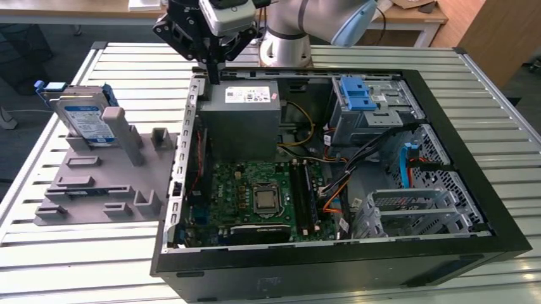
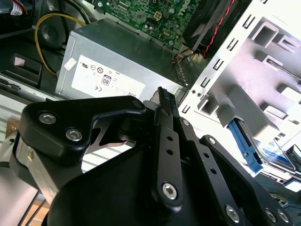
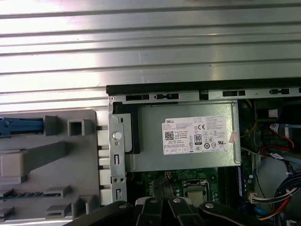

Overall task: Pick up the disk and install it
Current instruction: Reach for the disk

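Arm (image 1: 286,41): silver-grey tubular links, pale blue joint cap (image 1: 351,24). Grey camera housing (image 1: 230,14) at wrist. Jaws: matte black, slim, tapered. Linkage bars (image 2: 165,150): flat, black, pinned with silver socket-head screws (image 2: 169,189). Black side plate (image 2: 70,127) carries two screws.

Bright, even light. Strong glare off tabletop (image 3: 150,42) slats in first wrist view and off case (image 2: 263,61) metal in second wrist view. Case interior shadowed in exterior view.

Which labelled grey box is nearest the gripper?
The large grey power-supply box with the white sticker, inside the computer case; the blue-bracketed silver disk stands outside on the fixture.
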